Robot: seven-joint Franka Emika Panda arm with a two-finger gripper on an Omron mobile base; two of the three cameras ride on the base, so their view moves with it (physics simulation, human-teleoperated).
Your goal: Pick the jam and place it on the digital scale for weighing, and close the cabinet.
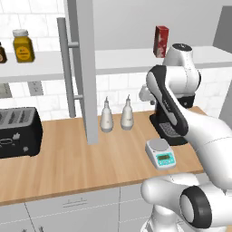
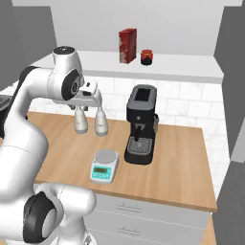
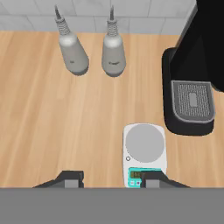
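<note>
Cabinet door [image 1: 86, 68] hangs wide open on the left, two grey bottles [image 2: 88, 119] sit mid-counter, and the gripper [image 3: 109, 180] hovers spread and empty over the digital scale [image 2: 104, 166]. Jam [image 2: 146, 57] is up on the shelf beside the red carton [image 2: 127, 45], above the coffee machine [image 2: 141, 125].

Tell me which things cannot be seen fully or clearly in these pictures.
- Jam: left base view, hidden behind the arm.
- Scale display digits: too small in every view.
- Cabinet door: left base view, cut by the top edge.
- Pincer: hand view, just the fingertips show.
</note>
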